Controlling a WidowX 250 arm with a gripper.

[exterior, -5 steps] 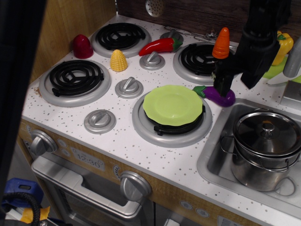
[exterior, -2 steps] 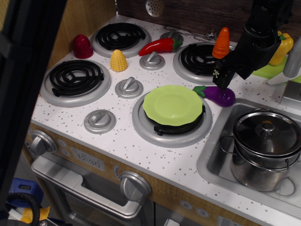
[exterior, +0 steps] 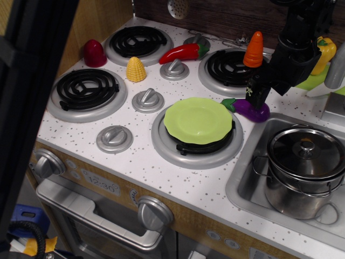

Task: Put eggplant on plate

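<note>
The purple eggplant (exterior: 253, 111) lies on the white counter, its green stem cap pointing left, between the front right burner and the sink. The light-green scalloped plate (exterior: 198, 120) sits on the front right burner, just left of the eggplant. My black gripper (exterior: 256, 97) hangs straight over the eggplant, its tips at or just above the eggplant's top. The fingers overlap from this angle, but they are open. The eggplant rests on the counter.
A steel pot with lid (exterior: 304, 167) stands in the sink (exterior: 245, 183) at right. An orange carrot (exterior: 253, 49) stands on the back right burner. A red chili (exterior: 182, 53), yellow corn (exterior: 136, 69), a red object (exterior: 95, 53) and a yellow pepper (exterior: 323, 51) lie around.
The gripper shifted slightly over the eggplant. The eggplant and plate have not moved.
</note>
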